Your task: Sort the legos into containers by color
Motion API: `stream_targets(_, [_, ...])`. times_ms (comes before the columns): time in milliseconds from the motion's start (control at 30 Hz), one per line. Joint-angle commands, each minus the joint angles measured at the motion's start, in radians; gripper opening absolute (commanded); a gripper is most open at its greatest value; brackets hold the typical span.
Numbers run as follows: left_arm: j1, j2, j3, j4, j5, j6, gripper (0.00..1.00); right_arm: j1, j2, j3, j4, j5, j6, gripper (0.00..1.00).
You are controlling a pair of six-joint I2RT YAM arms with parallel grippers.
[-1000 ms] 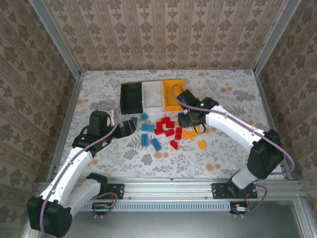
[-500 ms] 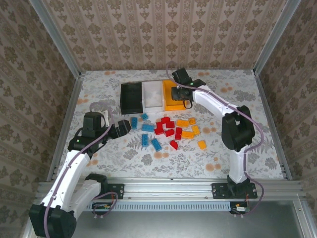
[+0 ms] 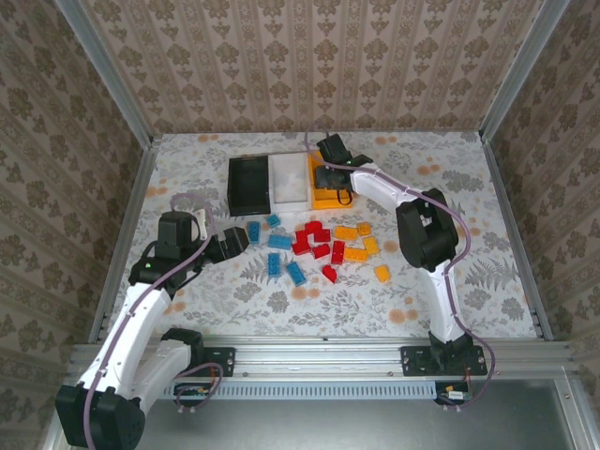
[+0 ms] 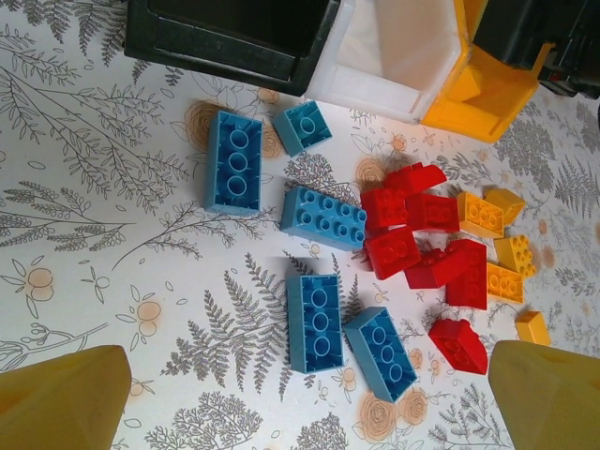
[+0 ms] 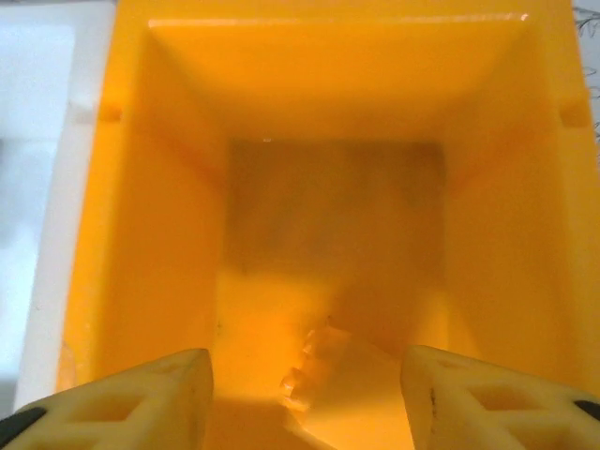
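Observation:
Blue, red and orange legos (image 3: 319,246) lie scattered mid-table in front of the containers: a black bin (image 3: 248,183), a white bin (image 3: 291,178) and an orange bin (image 3: 322,198). My right gripper (image 3: 330,176) hangs over the orange bin (image 5: 328,84), open (image 5: 305,366). An orange brick (image 5: 352,394) lies on the bin floor below its fingers. My left gripper (image 3: 234,242) is open (image 4: 307,394) above two blue bricks (image 4: 314,322) (image 4: 384,352), holding nothing. Red bricks (image 4: 412,230) and orange bricks (image 4: 483,216) lie to their right.
More blue bricks (image 4: 232,161) (image 4: 323,217) (image 4: 302,127) lie close to the black bin (image 4: 234,37) and white bin (image 4: 394,56). The floral table (image 3: 450,281) is fenced by metal rails and patterned walls. The white bin (image 5: 37,187) borders the orange one on its left.
My right arm swung from the brick pile down over the orange bin and its jaws opened, letting go of an orange brick. The left gripper shifted slightly left, still open.

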Motion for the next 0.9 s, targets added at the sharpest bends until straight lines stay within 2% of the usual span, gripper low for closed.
stream_targets(0, [0.009,0.004,0.000,0.028,0.017,-0.030,1.00,-0.005,-0.046,0.038,-0.029,0.029,-0.011,0.62])
stream_targets(167, [0.008,0.016,-0.005,0.063,0.029,-0.056,1.00,-0.008,-0.237,-0.010,-0.098,-0.001,-0.019,0.68])
stream_targets(333, [0.008,0.006,-0.021,0.088,0.042,-0.074,1.00,-0.033,-0.444,-0.121,-0.302,-0.055,-0.018,0.76])
stream_targets(567, [-0.001,-0.003,-0.060,0.121,0.064,-0.088,1.00,-0.053,-0.666,-0.441,-0.552,-0.127,-0.006,0.87])
stream_targets(733, [-0.035,-0.004,-0.089,0.146,0.056,-0.105,1.00,-0.050,-0.810,-0.710,-0.537,-0.165,0.045,0.89])
stream_targets(867, [-0.063,0.000,-0.101,0.164,0.037,-0.119,1.00,-0.043,-0.806,-0.844,-0.469,-0.216,0.074,0.88])
